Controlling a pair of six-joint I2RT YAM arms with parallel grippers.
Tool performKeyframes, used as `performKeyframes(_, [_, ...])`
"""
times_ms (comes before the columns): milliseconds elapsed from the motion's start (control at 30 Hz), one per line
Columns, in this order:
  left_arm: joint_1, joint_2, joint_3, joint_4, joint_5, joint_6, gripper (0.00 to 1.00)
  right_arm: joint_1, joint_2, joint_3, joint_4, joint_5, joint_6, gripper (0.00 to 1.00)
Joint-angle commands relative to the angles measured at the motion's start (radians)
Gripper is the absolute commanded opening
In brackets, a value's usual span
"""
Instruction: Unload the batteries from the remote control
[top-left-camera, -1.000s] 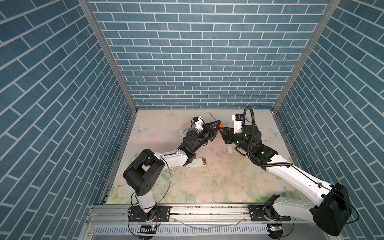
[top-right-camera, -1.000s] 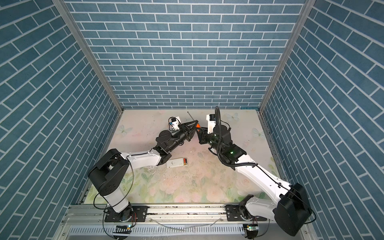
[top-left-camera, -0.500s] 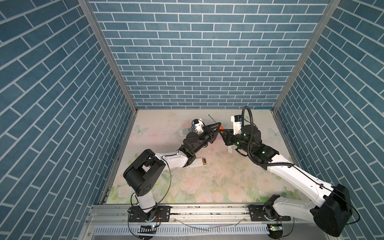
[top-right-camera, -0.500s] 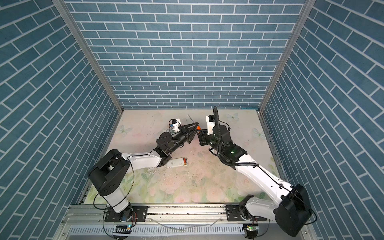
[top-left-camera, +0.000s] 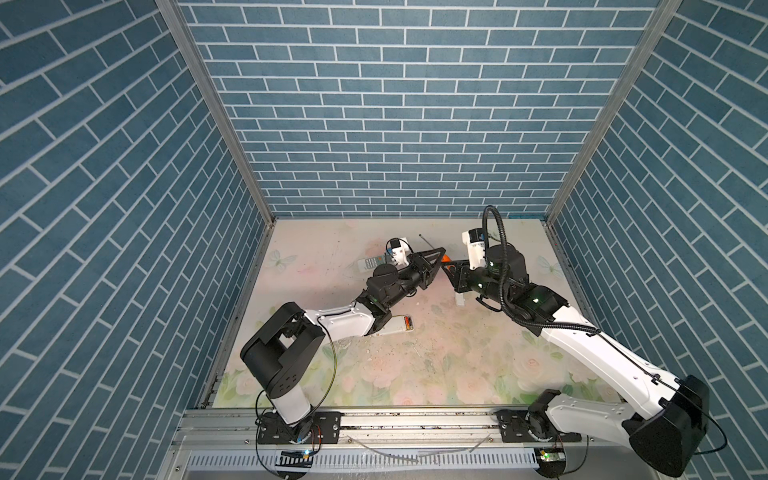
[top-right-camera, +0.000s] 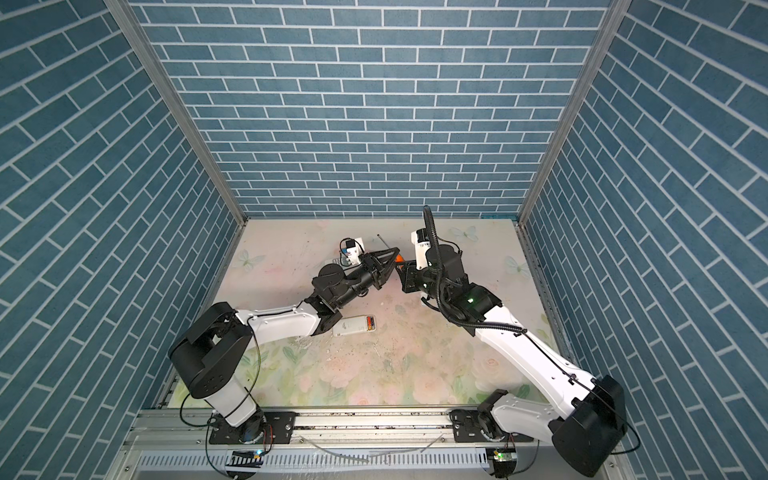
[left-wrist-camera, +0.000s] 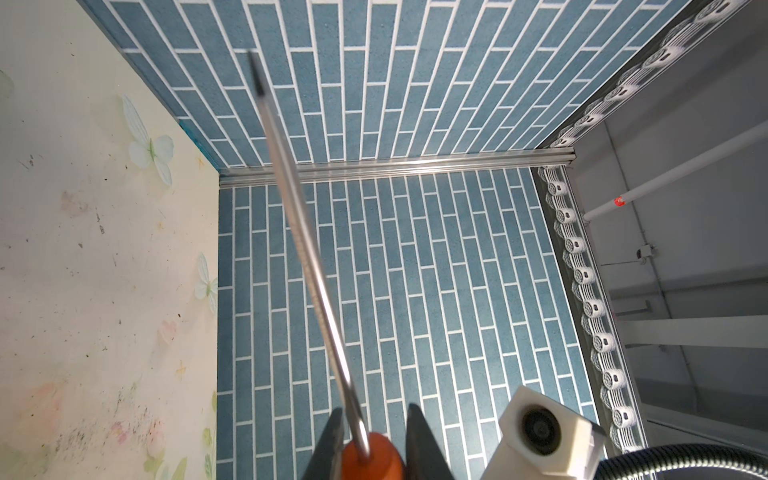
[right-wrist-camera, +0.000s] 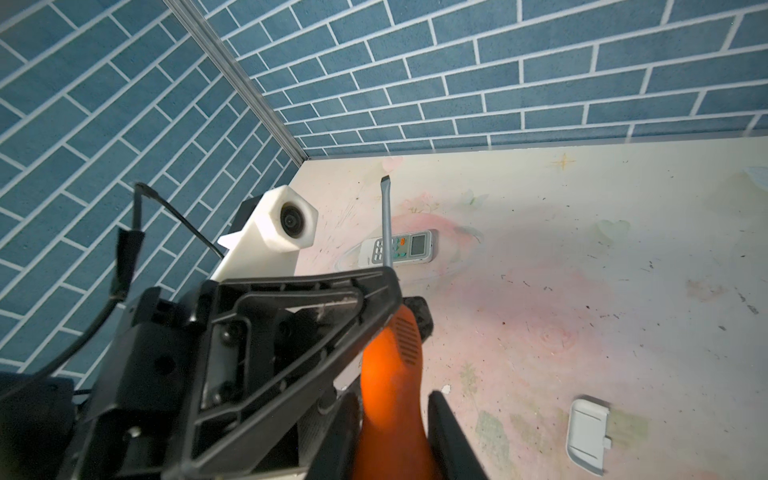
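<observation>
A white remote control (top-left-camera: 388, 328) (top-right-camera: 351, 326) lies face down just in front of my left forearm. Its compartment is open and the batteries (top-left-camera: 409, 322) (top-right-camera: 370, 323) show at its right end. At the back middle both grippers meet on an orange-handled screwdriver (top-left-camera: 446, 258) (right-wrist-camera: 392, 374). My left gripper (top-left-camera: 439, 254) (left-wrist-camera: 374, 409) is shut on it where the metal shaft (left-wrist-camera: 307, 266) joins the handle. My right gripper (top-left-camera: 448, 268) (right-wrist-camera: 392, 395) is shut on the handle's thick part. The shaft points up and toward the back wall.
A second remote (top-left-camera: 371, 262) (right-wrist-camera: 399, 247) lies buttons-up behind the left wrist. A small white plastic cover (top-left-camera: 459, 298) (right-wrist-camera: 588, 432) lies on the mat under the right wrist. Tiled walls close in the back and sides.
Almost nothing. Both grippers stay together on the screwdriver, and the right wrist has turned a little.
</observation>
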Motion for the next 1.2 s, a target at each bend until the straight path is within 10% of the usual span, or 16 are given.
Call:
performKeyframes(0, [-0.017,-0.025,-0.041,-0.071,0.065,0.111,0.27,-0.015,-0.029,0.087,-0.03,0.075,-0.012,0.0])
performKeyframes(567, [0.072,-0.258,-0.236,-0.236,0.032,0.223,0.38,-0.014,-0.06,0.182,-0.424,0.047,0.006,0.0])
performKeyframes(900, [0.166,-0.621,-0.168,-1.178,-0.036,0.635,0.5,0.035,-0.006,0.386,-0.913,-0.066,0.084,0.0])
performKeyframes(1167, [0.176,-0.572,-0.17,-1.375,-0.037,0.806,0.53,0.093,0.092,0.506,-1.144,-0.187,0.241,0.0])
